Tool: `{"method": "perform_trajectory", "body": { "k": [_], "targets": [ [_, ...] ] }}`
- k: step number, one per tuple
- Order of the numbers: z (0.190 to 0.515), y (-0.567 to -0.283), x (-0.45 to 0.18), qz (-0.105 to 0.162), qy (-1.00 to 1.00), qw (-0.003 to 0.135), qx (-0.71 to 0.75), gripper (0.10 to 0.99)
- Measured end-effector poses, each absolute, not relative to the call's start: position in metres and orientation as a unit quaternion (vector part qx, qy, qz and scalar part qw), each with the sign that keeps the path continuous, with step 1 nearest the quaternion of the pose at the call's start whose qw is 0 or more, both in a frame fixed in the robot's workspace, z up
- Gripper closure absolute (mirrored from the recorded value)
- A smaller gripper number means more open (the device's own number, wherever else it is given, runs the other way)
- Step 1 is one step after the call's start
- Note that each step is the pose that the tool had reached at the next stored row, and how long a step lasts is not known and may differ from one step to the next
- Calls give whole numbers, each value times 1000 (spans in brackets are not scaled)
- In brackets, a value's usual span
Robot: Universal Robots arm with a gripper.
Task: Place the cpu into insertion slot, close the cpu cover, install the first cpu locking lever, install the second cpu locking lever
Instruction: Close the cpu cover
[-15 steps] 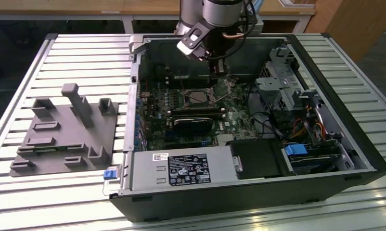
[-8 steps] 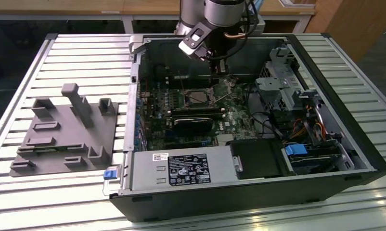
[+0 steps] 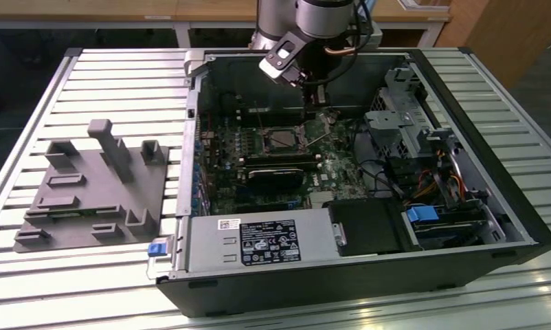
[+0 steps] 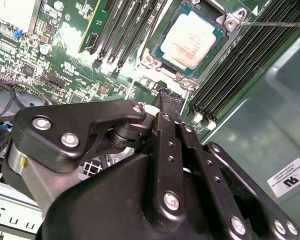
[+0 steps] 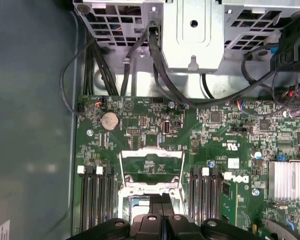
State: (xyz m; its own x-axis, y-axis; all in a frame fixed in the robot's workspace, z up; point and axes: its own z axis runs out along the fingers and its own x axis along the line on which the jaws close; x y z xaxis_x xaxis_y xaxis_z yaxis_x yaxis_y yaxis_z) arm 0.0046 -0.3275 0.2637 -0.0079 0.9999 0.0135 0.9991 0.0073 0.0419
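Silver-topped chip [image 4: 191, 39] seated in the socket [image 4: 151, 59], cover [image 5: 151, 167] standing raised at the socket's edge, hand [image 4: 170, 96] just beside the socket, fingers pressed together, gripping nothing.

A printed label [image 3: 268, 243] lies on the power supply [image 3: 207, 247], another sticker [image 4: 289, 178] on the case wall [image 4: 260, 130]; wording illegible.

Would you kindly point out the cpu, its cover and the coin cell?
cpu [image 4: 192, 39]: second wrist view, centre of its metal top.
cover [image 5: 151, 151]: first wrist view, a bar of its frame.
coin cell [image 5: 109, 120]: first wrist view, its centre.
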Motion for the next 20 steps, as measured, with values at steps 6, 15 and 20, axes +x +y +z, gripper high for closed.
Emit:
{"method": "perform_trajectory", "body": {
  "k": [6, 15, 20],
  "targets": [
    [264, -327, 10, 20, 710, 10, 704, 980],
    [264, -327, 20, 20, 710, 10, 704, 980],
    [262, -326, 23, 20, 710, 10, 704, 980]
  ]
}}
